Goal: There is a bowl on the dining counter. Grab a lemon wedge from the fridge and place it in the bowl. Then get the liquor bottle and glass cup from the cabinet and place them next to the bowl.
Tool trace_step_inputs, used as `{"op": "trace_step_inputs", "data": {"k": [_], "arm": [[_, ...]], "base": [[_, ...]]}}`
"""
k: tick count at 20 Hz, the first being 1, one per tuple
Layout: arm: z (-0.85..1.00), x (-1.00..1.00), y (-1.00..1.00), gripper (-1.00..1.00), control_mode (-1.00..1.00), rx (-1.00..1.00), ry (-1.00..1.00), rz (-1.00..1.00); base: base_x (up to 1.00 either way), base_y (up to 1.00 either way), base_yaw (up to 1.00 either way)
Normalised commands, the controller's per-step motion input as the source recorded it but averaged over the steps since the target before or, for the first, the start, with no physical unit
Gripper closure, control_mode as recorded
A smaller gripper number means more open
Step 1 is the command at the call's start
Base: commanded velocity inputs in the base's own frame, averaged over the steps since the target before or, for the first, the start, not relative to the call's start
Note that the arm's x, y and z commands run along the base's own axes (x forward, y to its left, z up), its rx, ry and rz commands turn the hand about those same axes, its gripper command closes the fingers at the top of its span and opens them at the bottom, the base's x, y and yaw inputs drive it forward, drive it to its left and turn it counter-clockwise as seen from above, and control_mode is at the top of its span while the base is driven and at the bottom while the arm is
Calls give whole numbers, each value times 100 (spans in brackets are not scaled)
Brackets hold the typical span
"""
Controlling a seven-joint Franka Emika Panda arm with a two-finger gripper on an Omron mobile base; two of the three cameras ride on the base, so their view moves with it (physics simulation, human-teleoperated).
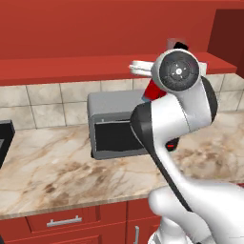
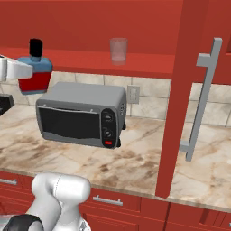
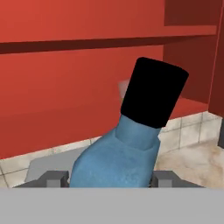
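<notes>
Gripper (image 3: pixel 105 178) closed on the liquor bottle (image 2: pixel 36 72), one finger on each side of the blue shoulder in the hand view. Bottle lifted off any surface, held in the air in front of the open cabinet (image 2: pixel 90 27), above the left end of the toaster oven (image 2: pixel 81 115). Body red, shoulder blue, cap black; in the hand view the cap leans to the upper right. No label, brand or writing can be read on the bottle.

Glass cup (image 2: pixel 118 49) stands upright on the cabinet shelf, well apart from the bottle, to its right in the right base view.

Toaster oven grey, dark glass door, two knobs and a red button on its right panel; markings too small to read. It sits on the marbled desk (image 2: pixel 135 158) against the tiled wall. Open cabinet door (image 2: pixel 173 99) edge-on at right. Wall outlet (image 2: pixel 133 94) behind the oven.
</notes>
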Motion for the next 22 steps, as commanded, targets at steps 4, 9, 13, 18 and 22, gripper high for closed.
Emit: {"op": "trace_step_inputs", "data": {"k": [4, 9, 13, 18, 22], "arm": [[-13, -90, -47, 100, -100, 0, 0, 39], [-6, -97, -11, 100, -100, -2, 4, 32], [0, -62, 6, 100, -100, -7, 9, 11], [0, -35, 1, 100, 100, -1, 2, 0], [0, 0, 0, 100, 100, 0, 0, 0]], "base": [[0, 0, 0], [0, 0, 0], [0, 0, 0], [-20, 0, 0], [-100, 0, -1]]}}
